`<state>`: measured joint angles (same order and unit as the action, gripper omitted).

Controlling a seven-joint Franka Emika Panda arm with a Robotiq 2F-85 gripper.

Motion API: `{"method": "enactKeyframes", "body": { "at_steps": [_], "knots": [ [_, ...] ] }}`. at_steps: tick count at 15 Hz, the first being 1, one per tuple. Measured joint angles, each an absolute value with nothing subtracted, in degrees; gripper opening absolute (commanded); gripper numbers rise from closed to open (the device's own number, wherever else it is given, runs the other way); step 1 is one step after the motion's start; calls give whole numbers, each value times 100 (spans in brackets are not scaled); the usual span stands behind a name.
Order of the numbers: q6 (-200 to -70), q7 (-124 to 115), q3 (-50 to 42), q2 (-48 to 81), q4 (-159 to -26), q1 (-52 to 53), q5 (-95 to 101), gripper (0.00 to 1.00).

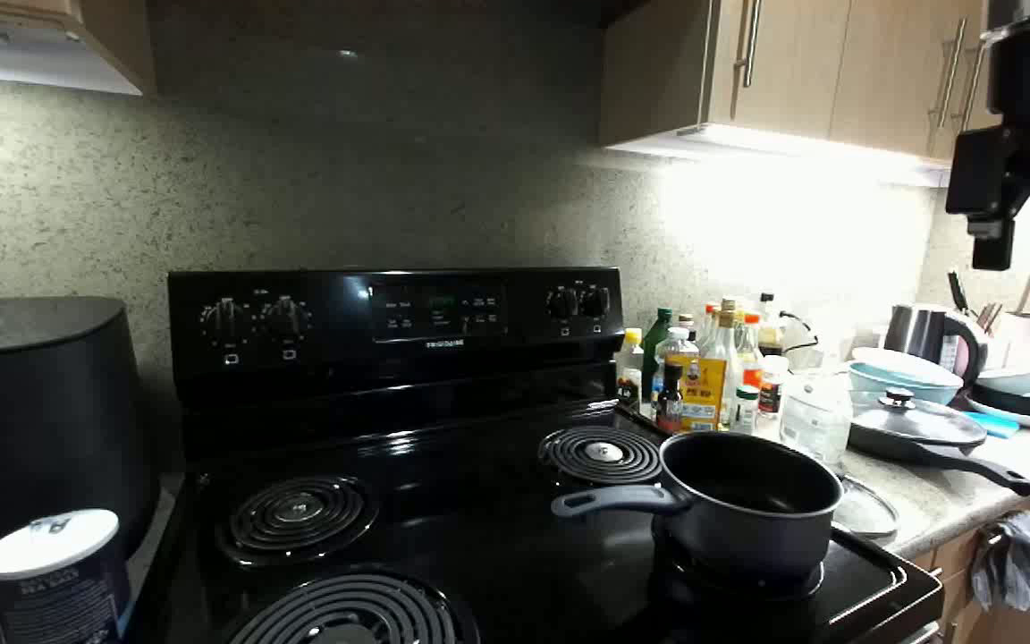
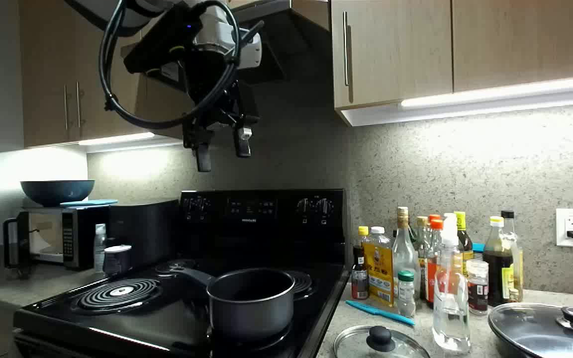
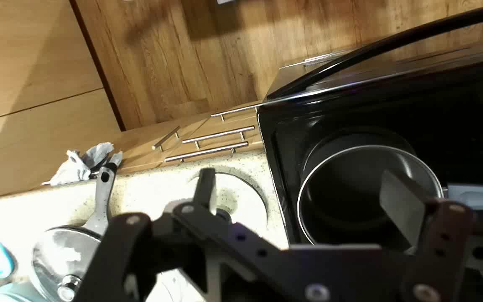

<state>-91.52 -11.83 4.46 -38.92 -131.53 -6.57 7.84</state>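
The saucepan (image 2: 250,311) sits well below the hand (image 2: 223,155), seemingly offset sideways.

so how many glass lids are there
2: a loose lid lies on the counter beside the stove, and a pan lid sits on the pan. Others could be hidden.

Glaring under-cabinet light (image 2: 503,91), dim stove (image 1: 488,528), washed-out countertop (image 3: 149,195)
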Motion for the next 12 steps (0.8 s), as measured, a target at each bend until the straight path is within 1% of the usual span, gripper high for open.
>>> {"method": "enactKeyframes", "body": {
  "at_steps": [12],
  "knots": [
    [-9162, -1220, 382, -3784, -13125, -646, 784, 100]
  ]
}}
